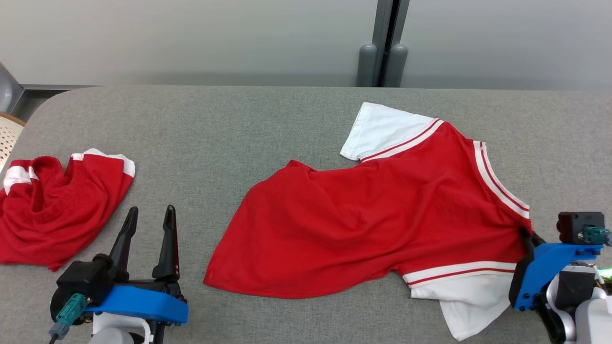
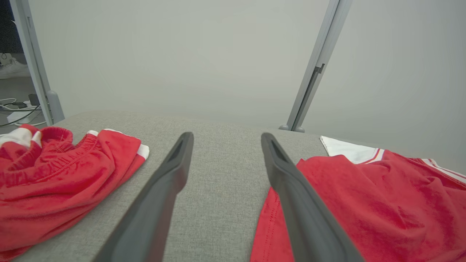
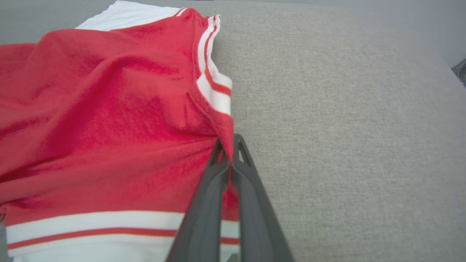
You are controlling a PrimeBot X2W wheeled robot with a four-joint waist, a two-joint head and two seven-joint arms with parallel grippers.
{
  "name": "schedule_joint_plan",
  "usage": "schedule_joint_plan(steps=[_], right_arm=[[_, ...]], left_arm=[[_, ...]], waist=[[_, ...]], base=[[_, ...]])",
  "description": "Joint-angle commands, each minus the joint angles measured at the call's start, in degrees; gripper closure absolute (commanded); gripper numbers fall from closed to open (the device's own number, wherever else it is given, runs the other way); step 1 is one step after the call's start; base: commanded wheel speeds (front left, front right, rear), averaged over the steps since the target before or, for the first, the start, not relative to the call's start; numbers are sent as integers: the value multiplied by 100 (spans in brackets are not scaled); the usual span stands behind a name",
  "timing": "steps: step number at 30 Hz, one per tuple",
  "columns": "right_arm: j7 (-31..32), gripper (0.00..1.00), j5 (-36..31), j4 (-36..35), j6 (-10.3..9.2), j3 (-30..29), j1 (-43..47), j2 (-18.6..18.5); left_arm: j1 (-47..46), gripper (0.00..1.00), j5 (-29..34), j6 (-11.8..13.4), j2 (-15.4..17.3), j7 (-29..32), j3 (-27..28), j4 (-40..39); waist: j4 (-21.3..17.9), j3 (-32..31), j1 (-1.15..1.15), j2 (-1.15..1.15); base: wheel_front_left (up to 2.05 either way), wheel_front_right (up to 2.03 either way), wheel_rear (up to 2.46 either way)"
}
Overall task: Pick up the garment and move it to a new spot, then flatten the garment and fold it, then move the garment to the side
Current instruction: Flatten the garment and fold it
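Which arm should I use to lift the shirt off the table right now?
Right. The right gripper is shut on the red shirt, just below its striped collar. The left gripper stands open over the bare table, between the shirt and the red shorts, holding nothing.

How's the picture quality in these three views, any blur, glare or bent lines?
Head view: soft, even light, no glare, faint shadow under the red shirt's near hem. Left wrist view: the wide lens leans the grey post; the left claw softens toward the lens. Right wrist view: the red shirt looks smeared, the table weave crisper.
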Motion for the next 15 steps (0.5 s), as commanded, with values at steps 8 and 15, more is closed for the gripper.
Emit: schedule_joint_plan(steps=[8, 15], right_arm=[[-118, 100, -12, -158, 1, 252, -321, -664], [-427, 0, 133, 574, 1, 665, -992, -873]], left_arm=[[13, 0, 54, -43, 17, -25, 95, -60], [-104, 0, 90, -82, 15, -25, 64, -29]], waist=[[-104, 92, 0, 0], [-61, 178, 0, 0]], base=[[0, 0, 0], [0, 0, 0]])
